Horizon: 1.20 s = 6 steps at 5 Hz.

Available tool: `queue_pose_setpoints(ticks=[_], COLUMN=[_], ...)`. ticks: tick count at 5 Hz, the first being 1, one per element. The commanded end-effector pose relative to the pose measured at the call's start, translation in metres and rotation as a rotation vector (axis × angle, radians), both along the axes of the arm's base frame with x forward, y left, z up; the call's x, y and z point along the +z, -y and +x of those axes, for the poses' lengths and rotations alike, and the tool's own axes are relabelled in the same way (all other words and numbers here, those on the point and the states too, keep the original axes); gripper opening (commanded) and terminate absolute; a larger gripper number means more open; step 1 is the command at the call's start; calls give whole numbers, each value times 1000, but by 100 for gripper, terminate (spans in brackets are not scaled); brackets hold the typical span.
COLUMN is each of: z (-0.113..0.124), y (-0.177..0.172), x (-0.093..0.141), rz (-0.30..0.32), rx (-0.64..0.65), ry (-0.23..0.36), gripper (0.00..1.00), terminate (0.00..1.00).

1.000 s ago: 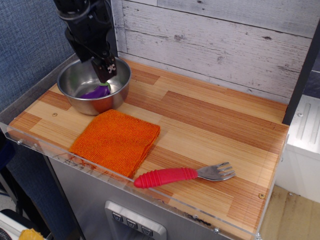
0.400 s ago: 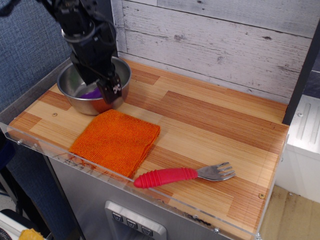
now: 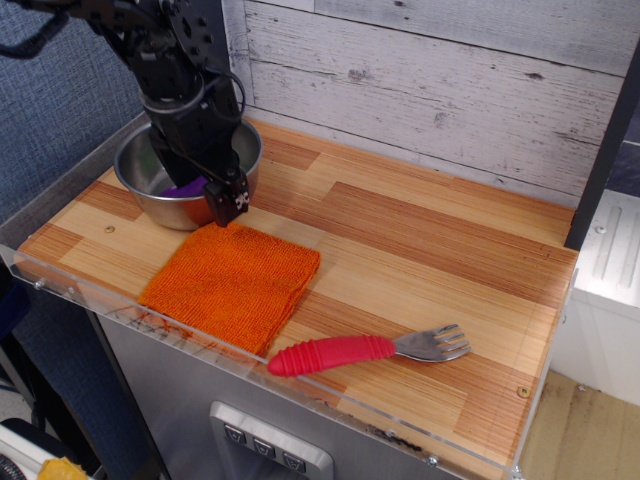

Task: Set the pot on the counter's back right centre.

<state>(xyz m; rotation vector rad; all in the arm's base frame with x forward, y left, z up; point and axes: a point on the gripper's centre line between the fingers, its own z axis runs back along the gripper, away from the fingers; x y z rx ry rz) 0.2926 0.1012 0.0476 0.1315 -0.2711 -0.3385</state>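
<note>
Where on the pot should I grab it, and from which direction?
Take the pot by its thin rim, coming from above with one finger inside and one outside. It has no handles and is probably too wide to span. The near right rim, where the gripper sits, looks reachable; avoid the eggplant inside.

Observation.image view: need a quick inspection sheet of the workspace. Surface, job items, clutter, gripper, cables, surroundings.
Surface: counter of wood planks, clear acrylic rim along the front.
Job's things: pot at back left corner, purple eggplant inside; not yet at back right centre.
Clutter: orange cloth in front of the pot; red-handled fork near the front edge.
Gripper: gripper low at the pot's front right rim; open.
Cables: black cable looping off the arm, top left.
Surroundings: whitewashed plank wall behind.
</note>
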Motion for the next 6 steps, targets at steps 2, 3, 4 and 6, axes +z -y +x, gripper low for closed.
queue_pose_setpoints(ticks=[2,3,4,6], z=[5,1,-2,6], y=[-14,-16,-15,-19], x=[-2,0,1,29], rz=[72,87,91,85], rx=[13,30,26,36], ry=[13,18,21,68], gripper=[0,0,0,0], terminate=[0,0,0,0])
